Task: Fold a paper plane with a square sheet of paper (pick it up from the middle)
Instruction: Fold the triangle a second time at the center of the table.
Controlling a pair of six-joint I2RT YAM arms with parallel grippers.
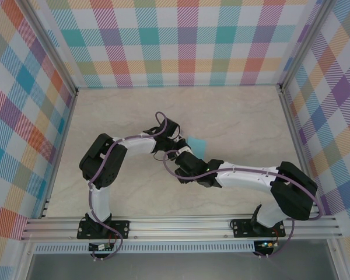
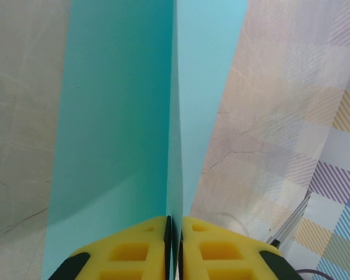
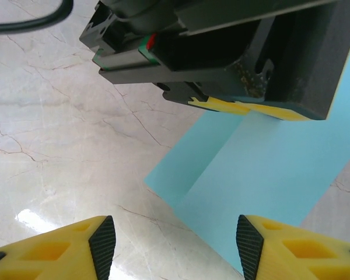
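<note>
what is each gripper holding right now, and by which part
The left gripper is shut on the square sheet of paper, pinching it at the near end of its fold line. The right gripper is open and holds nothing.

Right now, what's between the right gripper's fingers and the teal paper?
Only bare table, in the right wrist view; the sheet is just ahead, pinched by the left gripper.

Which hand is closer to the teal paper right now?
Left. The left hand is shut on the fold of the teal paper, touching it. The right hand is open and hovers by the sheet's near edge, seemingly not touching it.
</note>
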